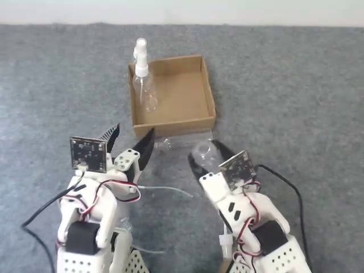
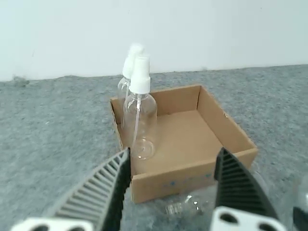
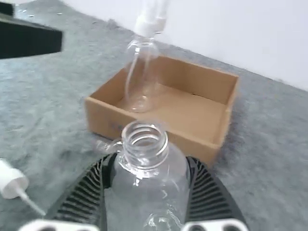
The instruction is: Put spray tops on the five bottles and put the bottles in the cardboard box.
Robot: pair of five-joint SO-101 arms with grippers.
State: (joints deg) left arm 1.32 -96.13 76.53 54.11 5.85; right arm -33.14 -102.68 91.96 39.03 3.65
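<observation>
- We see what look like two capped bottles [image 2: 139,115] standing in the cardboard box [image 2: 231,139].
- Our right end effector [image 1: 207,154] pinches an uncapped bottle [image 3: 144,144] just before the box, with a loose spray top [image 3: 10,182] nearby on the bench [image 1: 296,85].
- Our left end effector [image 2: 174,154] is spread and empty, and a lying bottle [image 2: 185,208] waits by the box front. We judge that most of the work remains.

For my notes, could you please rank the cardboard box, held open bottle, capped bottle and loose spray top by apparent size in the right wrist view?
1. cardboard box
2. open bottle, enlarged by nearness
3. capped bottle
4. loose spray top
</observation>
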